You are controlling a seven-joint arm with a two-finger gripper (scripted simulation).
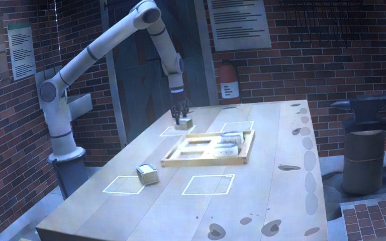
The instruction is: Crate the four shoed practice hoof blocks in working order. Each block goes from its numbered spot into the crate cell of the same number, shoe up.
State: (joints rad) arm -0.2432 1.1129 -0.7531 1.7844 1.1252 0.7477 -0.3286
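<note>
A tan hoof block (183, 123) sits on the right part of the far-left marked square (176, 131), just behind the wooden crate (208, 149). My gripper (178, 119) is down over this block and its fingers are still open around it. Two pale blocks with shoes up sit in the crate's right cells, one behind (232, 137) and one in front (226, 149). The crate's left cells are empty. Another tan block with a shoe on top (147, 172) stands at the right edge of the near-left square (124, 184).
The crate's far-left rail lies close beside my gripper. Two empty squares are marked, one behind the crate (237, 126) and one in front (208, 184). An anvil on a stump (363, 142) stands off the table's right side. Dark stains dot the right and near edges.
</note>
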